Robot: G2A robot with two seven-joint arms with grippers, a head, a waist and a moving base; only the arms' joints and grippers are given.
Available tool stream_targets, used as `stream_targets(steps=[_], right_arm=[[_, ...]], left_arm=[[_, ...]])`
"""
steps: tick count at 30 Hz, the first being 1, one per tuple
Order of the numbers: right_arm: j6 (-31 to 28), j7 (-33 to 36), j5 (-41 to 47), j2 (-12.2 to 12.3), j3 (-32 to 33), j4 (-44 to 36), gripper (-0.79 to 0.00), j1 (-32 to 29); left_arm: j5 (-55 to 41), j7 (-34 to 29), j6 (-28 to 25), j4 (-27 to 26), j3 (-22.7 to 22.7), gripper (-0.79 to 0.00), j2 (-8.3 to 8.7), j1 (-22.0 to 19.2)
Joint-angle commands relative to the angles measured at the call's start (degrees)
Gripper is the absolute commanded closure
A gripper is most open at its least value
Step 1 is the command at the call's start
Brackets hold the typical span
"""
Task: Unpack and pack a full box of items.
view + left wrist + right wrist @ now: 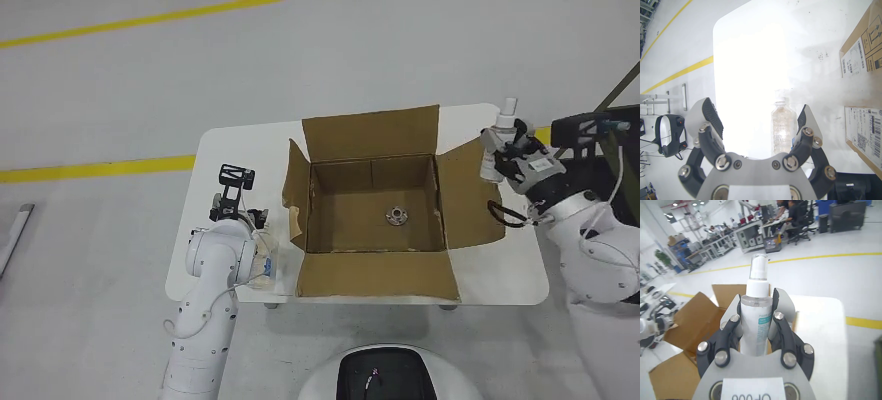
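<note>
My right gripper [757,296] clamps the clear white-capped spray bottle [756,317] just outside the open brown cardboard box [370,135], likely unpacking it. My left gripper [756,104] stands apart.

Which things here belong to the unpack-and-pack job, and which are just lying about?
Job:
open brown cardboard box
small round metal part inside it
clear plastic bottle on the white table, near the open left gripper
clear spray bottle with white pump, held in the right gripper

Lying about:
black-and-white device on the floor
yellow floor lines
workbenches behind
</note>
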Motion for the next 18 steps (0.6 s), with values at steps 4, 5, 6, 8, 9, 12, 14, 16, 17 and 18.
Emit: stream_targets(steps=[4,5,6,8,9,12,14,16,17,18], right_arm=[[4.55,6.46,-6.80,0.67,5.81,-1.22,0.000,-5.88],[4.75,7.39,-8.04,0.75,5.93,-0.79,0.000,-6.85],[5.62,8.42,-9.40,0.79,5.71,0.10,0.000,-7.84],[6.00,10.29,-11.23,0.77,3.58,1.67,0.000,-9.34],[6.59,10.65,-11.82,0.74,2.73,2.82,0.000,-9.78],[6.85,10.85,-13.47,0.64,-0.43,6.51,0.000,-10.53],[6.76,10.89,-14.30,0.61,-2.15,8.93,0.000,-10.37],[6.75,11.30,-15.13,0.60,-3.64,10.88,0.000,-9.92],[6.73,11.56,-15.51,0.61,-4.17,11.67,0.000,-9.66],[6.40,12.01,-15.96,0.63,-4.76,12.32,0.000,-9.38]], left_arm=[[0.00,0.00,0.00,0.00,0.00,-0.785,0.00,0.00],[0.00,0.00,0.00,0.00,0.00,-0.785,0.00,0.00],[0.00,0.00,0.00,0.00,0.00,-0.785,0.00,0.00],[0.00,0.00,0.00,0.00,0.00,-0.785,0.00,0.00],[0.00,0.00,0.00,0.00,0.00,-0.785,0.00,0.00],[0.00,0.00,0.00,0.00,0.00,-0.785,0.00,0.00],[0.00,0.00,0.00,0.00,0.00,-0.785,0.00,0.00],[0.00,0.00,0.00,0.00,0.00,-0.785,0.00,0.00],[0.00,0.00,0.00,0.00,0.00,-0.785,0.00,0.00],[0.00,0.00,0.00,0.00,0.00,-0.785,0.00,0.00]])
